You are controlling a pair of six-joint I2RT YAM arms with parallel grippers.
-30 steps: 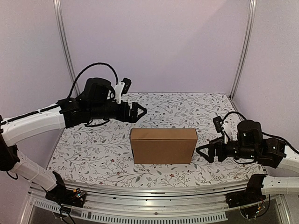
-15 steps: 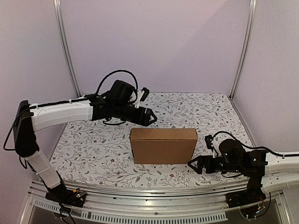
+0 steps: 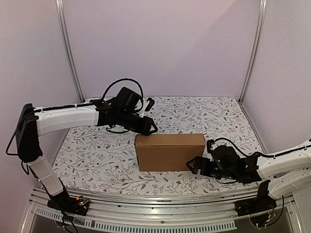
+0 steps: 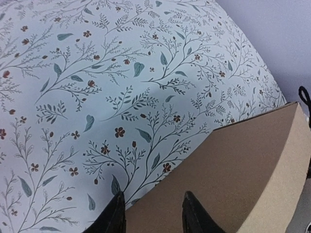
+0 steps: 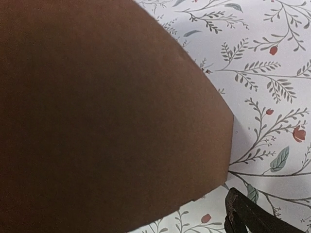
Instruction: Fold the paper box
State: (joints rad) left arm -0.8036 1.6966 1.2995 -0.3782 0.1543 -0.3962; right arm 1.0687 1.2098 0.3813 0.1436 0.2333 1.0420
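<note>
Top external: box [image 3: 170,151] mid-counter [image 3: 97,155], looks closed up. Left jaws part-spread over its far left top corner, pinching nothing. Right jaws spread wide at its near right end. Step, judged: closing in to grip box. Next: grip box between both hands, lift and tilt it.

Right wrist view: paper box [image 5: 107,111] fills left and centre, a plain brown cardboard face, dim and in shade. Its right corner sits mid-frame, and its lower edge runs down-left with a small notch. Floral-print table cover [image 5: 272,73] shows along top and right. One black fingertip [image 5: 245,216] at bottom right, near the box's lower edge, not touching.
</note>
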